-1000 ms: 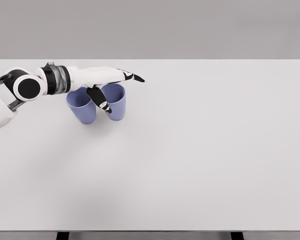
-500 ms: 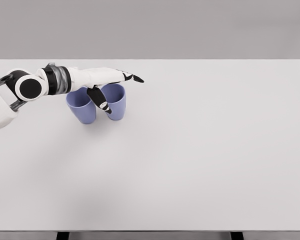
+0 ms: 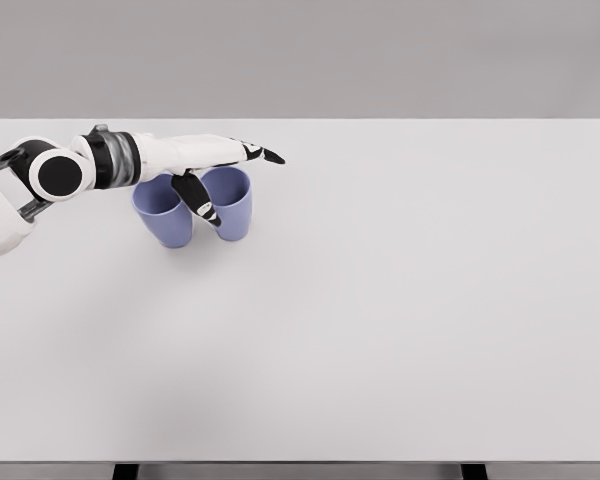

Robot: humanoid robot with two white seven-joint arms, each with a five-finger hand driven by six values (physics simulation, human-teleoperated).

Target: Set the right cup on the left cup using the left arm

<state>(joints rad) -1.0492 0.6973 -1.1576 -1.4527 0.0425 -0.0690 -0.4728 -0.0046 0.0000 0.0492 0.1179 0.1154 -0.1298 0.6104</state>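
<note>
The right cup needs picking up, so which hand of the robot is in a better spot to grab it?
Left. The left hand is open right over the right cup, thumb between it and the left cup. No right arm shows anywhere.

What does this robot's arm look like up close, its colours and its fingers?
The left arm is glossy white, with a round black disc at one joint and a dark grey band at the wrist. The left hand is white with black fingertips.

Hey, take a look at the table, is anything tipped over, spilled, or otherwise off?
Nothing stands out. Both blue cups, the left cup and the right cup, stand upright side by side on the white table. The left hand hovers over them with fingers extended, holding nothing.
</note>
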